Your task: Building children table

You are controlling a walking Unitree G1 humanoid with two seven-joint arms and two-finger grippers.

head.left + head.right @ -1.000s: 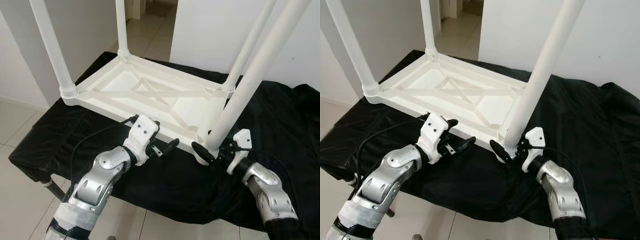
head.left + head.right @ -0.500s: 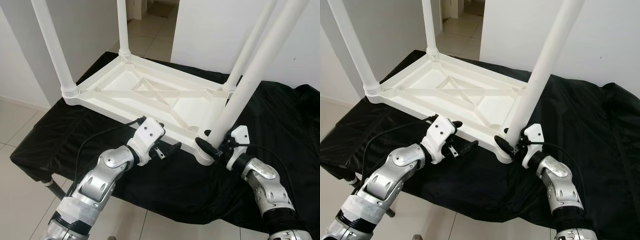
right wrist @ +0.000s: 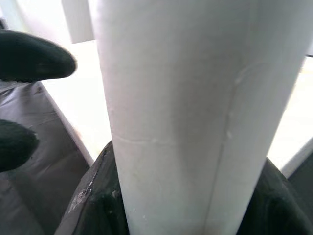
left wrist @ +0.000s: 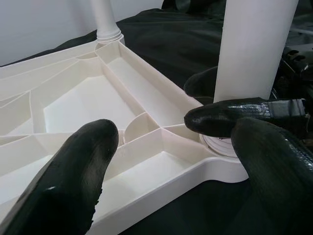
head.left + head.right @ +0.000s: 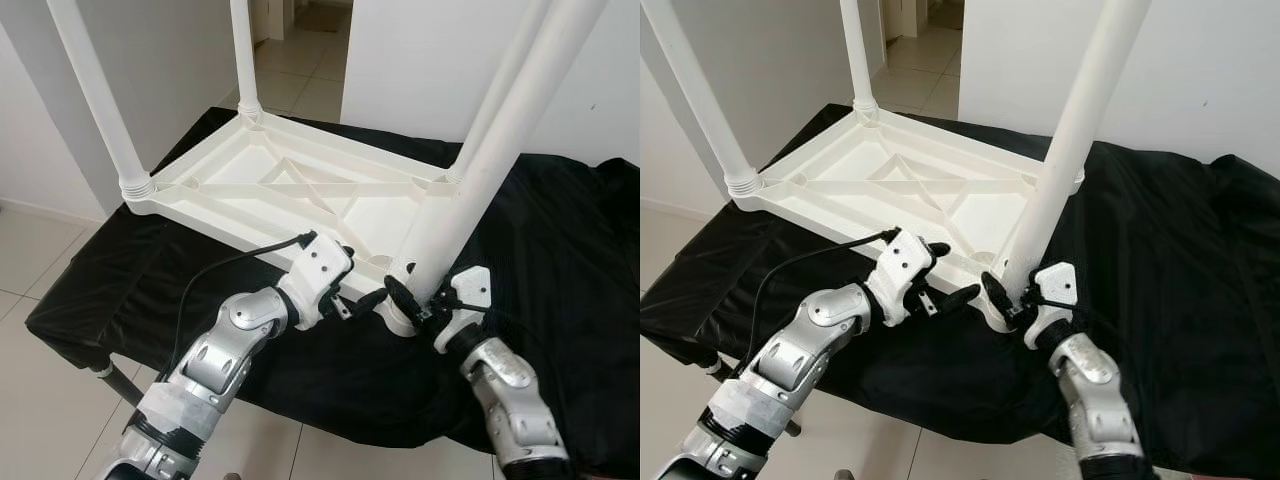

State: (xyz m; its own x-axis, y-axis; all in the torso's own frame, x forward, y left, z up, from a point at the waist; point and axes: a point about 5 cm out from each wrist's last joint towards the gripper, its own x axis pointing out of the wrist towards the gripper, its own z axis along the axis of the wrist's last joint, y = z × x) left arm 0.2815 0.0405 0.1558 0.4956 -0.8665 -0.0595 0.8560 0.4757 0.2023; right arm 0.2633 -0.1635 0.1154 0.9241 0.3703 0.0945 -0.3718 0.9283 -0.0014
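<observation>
The right gripper's jaws are closed around the base of the near white plastic table leg, low in the right centre of the head views; in the right wrist view the leg stands between the two black fingers. The left gripper's jaws stand apart, holding nothing, with one black finger over the tabletop's ribbed underside and the other beside the leg's socket.

The white plastic children's table lies upside down on a black cloth in the middle of the frame, three other legs rising out of the top edge.

Compared with a second ago, the left gripper has moved right along the table's near edge and now sits just beside the right gripper at the corner socket. The right gripper has stayed at the leg's base.
</observation>
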